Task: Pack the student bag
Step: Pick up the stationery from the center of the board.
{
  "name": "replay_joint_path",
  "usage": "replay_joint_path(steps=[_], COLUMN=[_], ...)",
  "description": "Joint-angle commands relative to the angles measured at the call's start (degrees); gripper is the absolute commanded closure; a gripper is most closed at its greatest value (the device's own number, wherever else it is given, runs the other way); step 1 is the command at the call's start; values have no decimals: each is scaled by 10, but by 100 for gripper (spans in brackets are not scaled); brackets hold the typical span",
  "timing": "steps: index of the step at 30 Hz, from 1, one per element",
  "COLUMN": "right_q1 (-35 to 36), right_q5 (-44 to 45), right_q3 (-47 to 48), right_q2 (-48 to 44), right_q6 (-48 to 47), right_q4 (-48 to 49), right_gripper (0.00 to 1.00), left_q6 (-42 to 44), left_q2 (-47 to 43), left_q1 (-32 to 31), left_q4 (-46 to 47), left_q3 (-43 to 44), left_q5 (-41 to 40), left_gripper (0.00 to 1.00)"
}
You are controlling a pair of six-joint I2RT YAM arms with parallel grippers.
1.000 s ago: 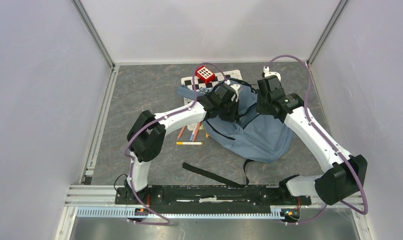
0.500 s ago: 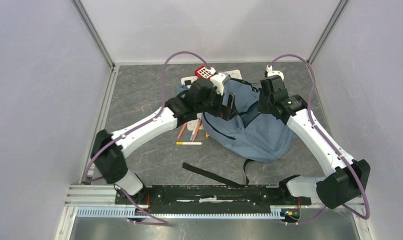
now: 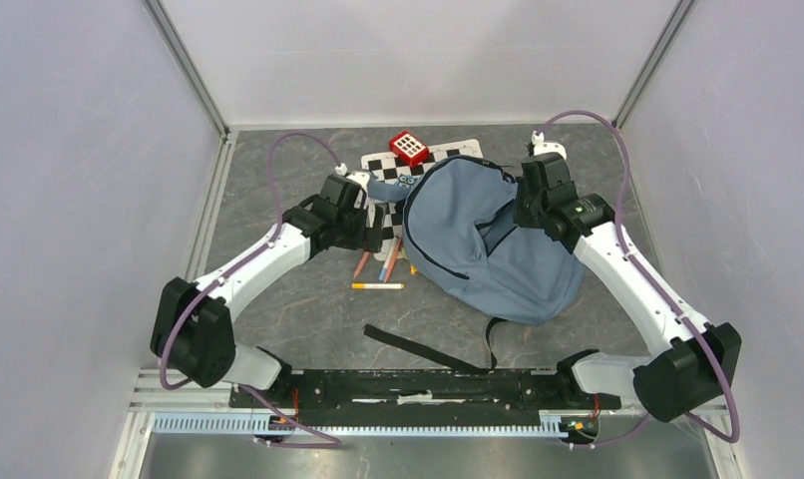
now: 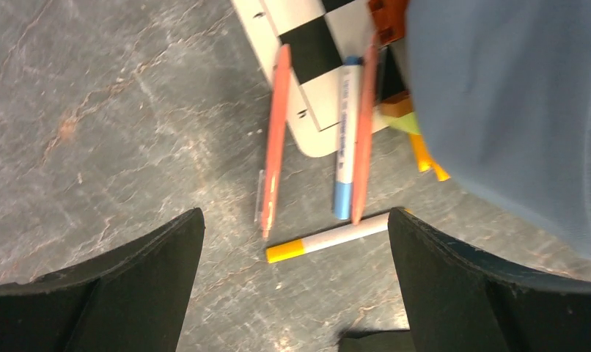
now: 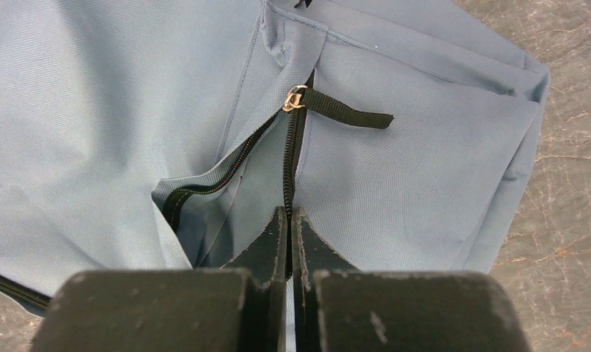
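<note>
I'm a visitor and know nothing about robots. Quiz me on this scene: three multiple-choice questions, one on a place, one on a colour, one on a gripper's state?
1. Where is the red box?
A. Beyond the bag, at the checkered board.
B. Inside the bag.
C. By the arm bases.

2. What colour is the white marker's cap?
A. Green.
B. Yellow.
C. Black.

3. What is the right gripper doing?
A. Open above the bag.
B. Shut on a pen.
C. Shut on the bag's zipper edge.

Answers:
1 A, the top view shows it there.
2 B, its end is yellow.
3 C, it pinches the zipper.
</note>
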Motion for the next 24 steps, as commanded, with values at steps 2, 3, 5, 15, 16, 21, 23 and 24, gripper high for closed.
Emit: replay_joint_path(steps=[2, 3, 5, 15, 16, 21, 23, 24], right_q1=[0, 0, 0, 0, -1, 0, 0, 0], right_q5=[-23, -23, -23, -23, -22, -25, -27, -28], right_q3=[4, 4, 3, -1, -1, -3, -6, -7], right_q2=[-20, -21, -23, -26, -26, -22, -22, -23], right_q6=[-1, -1, -1, 0, 0, 1, 0, 0], right_q4=[48, 49, 50, 54, 54, 56, 58, 58], right_gripper=[100, 100, 100, 100, 100, 100, 100, 100], left_q6=[21, 19, 17, 14, 12, 9, 8, 7], left_q2=[48, 61, 81, 176, 179, 195, 207, 211], left_q1=[23, 25, 28, 29, 29, 30, 30, 30], left_q4=[-25, -25, -18, -45, -45, -44, -45, -45], left_q3=[4, 8, 13, 66, 66, 67, 70, 71], left_q5=[-35, -34, -35, -43, -42, -46, -39, -33], left_gripper=[5, 8, 16, 36, 37, 43, 47, 48])
